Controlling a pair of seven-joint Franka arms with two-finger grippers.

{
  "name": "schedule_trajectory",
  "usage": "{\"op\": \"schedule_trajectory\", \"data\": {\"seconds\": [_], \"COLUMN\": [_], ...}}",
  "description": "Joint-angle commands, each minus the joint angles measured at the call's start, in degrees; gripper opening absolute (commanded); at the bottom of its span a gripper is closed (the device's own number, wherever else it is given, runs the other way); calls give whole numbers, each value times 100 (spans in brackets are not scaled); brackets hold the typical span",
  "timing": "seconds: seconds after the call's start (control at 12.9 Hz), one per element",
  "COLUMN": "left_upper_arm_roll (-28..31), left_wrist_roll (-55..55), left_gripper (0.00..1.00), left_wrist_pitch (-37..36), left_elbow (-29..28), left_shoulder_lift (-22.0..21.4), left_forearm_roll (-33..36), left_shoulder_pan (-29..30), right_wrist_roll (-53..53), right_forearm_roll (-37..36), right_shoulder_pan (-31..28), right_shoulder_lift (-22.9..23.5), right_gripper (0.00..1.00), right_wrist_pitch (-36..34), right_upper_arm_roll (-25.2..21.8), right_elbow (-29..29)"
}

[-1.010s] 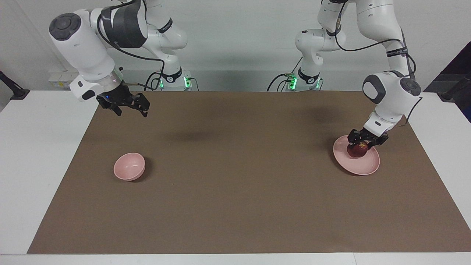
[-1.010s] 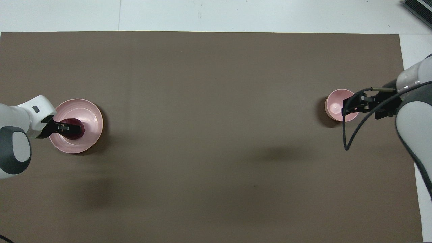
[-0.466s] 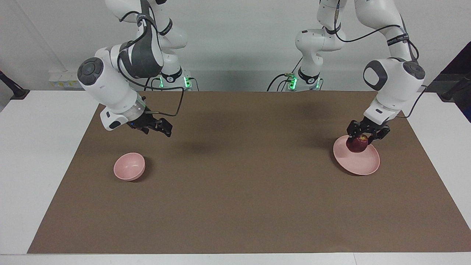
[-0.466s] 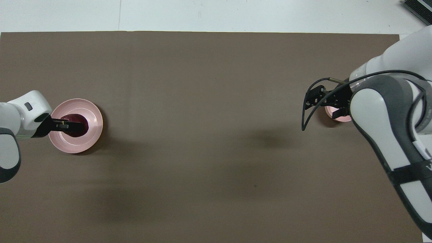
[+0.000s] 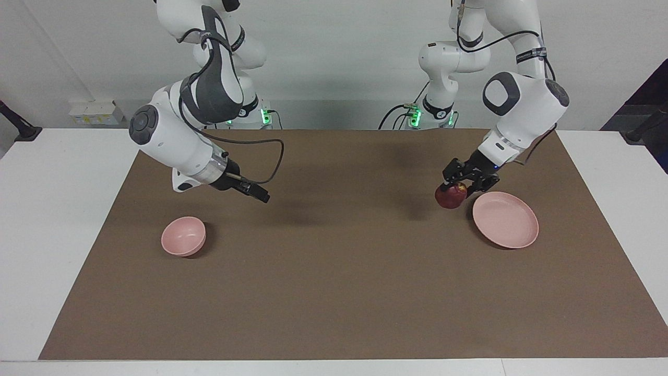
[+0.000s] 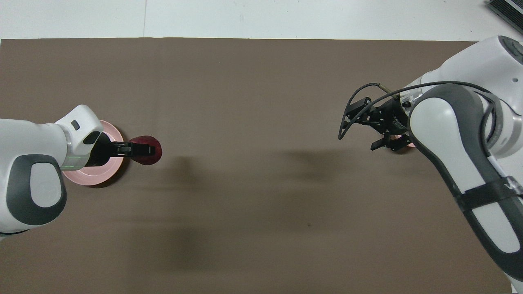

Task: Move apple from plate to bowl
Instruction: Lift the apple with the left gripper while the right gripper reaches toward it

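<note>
The dark red apple [image 5: 450, 198] hangs well above the mat beside the pale pink plate [image 5: 505, 219], toward the table's middle. My left gripper [image 5: 455, 188] is shut on the apple from above. The overhead view shows the apple [image 6: 144, 160] under the left gripper [image 6: 143, 149], just off the plate [image 6: 104, 171]. The small pink bowl [image 5: 183, 236] stands at the right arm's end. My right gripper [image 5: 259, 195] hovers open over the mat, a little toward the middle from the bowl. Its wrist hides most of the bowl in the overhead view, where the right gripper [image 6: 365, 124] shows spread fingers.
A brown mat [image 5: 334, 271] covers most of the white table [image 5: 57, 219]. Only the plate and the bowl stand on it. The right arm's cable loops beside its gripper.
The left gripper has lifted the apple off the plate and carried it sideways toward the table's middle. The right arm has swung down and toward the middle, past the bowl.
</note>
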Motion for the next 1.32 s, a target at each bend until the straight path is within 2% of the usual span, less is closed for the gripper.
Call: {"op": "schedule_trajectory", "data": {"seconds": [0.0, 0.23, 0.39, 0.54, 0.62, 0.7, 0.78, 0.93, 1.01, 1.24], "left_upper_arm_roll": [-135, -425, -758, -970, -1006, -1076, -1181, -1566, -1673, -1657], "left_wrist_roll": [-111, -111, -120, -120, -120, -120, -120, -120, -120, -111], "left_gripper": [0, 0, 0, 0, 0, 0, 0, 0, 0, 0], "left_wrist_pitch": [-3, 93, 373, 611, 629, 647, 812, 1417, 1664, 1589], "left_elbow": [87, 78, 52, 34, 26, 25, 25, 34, 52, 209], "left_shoulder_lift": [-5, -22, -31, -66, -66, -66, -66, 12, 48, 153], "left_forearm_roll": [-959, -1979, -2533, -2930, -3114, -3316, -3501, -3888, -3985, -3952], "left_shoulder_pan": [-19, -19, -19, -19, -19, -19, -19, -19, -19, 24], "right_wrist_roll": [667, 1492, 1819, 2048, 2058, 1988, 1987, 2040, 2040, 1988], "right_forearm_roll": [818, 1917, 2961, 3501, 3946, 4804, 5256, 5767, 5840, 5779], "right_shoulder_pan": [89, 316, 457, 747, 827, 845, 1149, 1398, 1399, 1635], "right_shoulder_lift": [202, 414, 624, 687, 756, 861, 863, 863, 854, 766], "right_gripper": [100, 100, 100, 100, 100, 100, 100, 100, 100, 100], "right_wrist_pitch": [278, 681, 1068, 1568, 1762, 1868, 2243, 2755, 2705, 2608], "right_upper_arm_roll": [23, 23, 23, 23, 23, 23, 23, 32, 32, 32], "right_elbow": [-29, -37, -37, -90, -125, -186, -196, -187, -196, -362]}}
